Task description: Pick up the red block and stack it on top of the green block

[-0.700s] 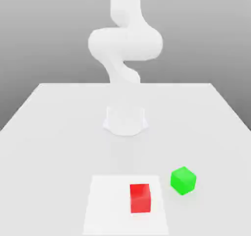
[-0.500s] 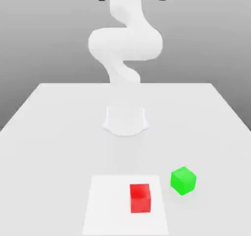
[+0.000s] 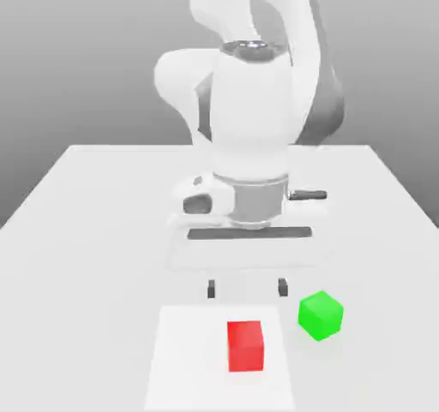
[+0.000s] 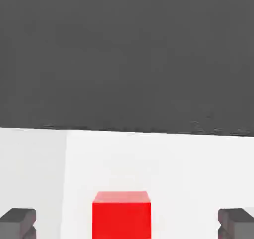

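Red block [image 3: 245, 347] sits on white patch of table [image 3: 77, 273], green block [image 3: 321, 315] nearby. Jaws [image 3: 247, 288] spread wide, empty. I advise centring over red block, descending straight, straddling opposite faces evenly before closing.

The Panda arm [image 3: 250, 115] has smooth, rounded white casings with dark grey sections and a silvery-grey wrist collar [image 3: 259, 200]. Its broad white end effector [image 3: 247, 288] has a long black slot and small black fingertips [image 3: 283, 287].
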